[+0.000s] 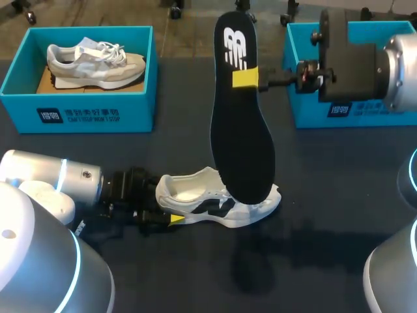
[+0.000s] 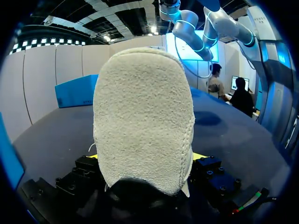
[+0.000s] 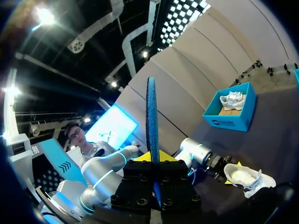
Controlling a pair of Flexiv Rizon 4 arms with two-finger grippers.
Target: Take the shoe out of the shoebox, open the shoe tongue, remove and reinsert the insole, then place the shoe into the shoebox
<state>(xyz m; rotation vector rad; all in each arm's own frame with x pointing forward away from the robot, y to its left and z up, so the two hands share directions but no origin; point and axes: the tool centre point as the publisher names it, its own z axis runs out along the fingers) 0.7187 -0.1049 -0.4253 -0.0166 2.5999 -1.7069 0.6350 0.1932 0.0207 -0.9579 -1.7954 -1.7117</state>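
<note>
My left fingers point(image 1: 174, 219): clamped on the shoe point(image 1: 215, 203) heel, mid-surface toward the near edge
My right fingers point(image 1: 244, 78): pinching the upright insole point(image 1: 241, 137)
Risk: I judge the insole could buckle or miss the opening, tipping the shoe

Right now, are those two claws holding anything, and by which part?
The left gripper holds the white shoe by its heel; the right gripper pinches the black insole near its upper, logo end.

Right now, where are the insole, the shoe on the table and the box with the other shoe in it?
insole point(image 1: 242, 150), head view, middle of its black face.
shoe point(image 1: 212, 208), head view, its side panel.
box point(image 1: 85, 114), head view, its front wall.
</note>
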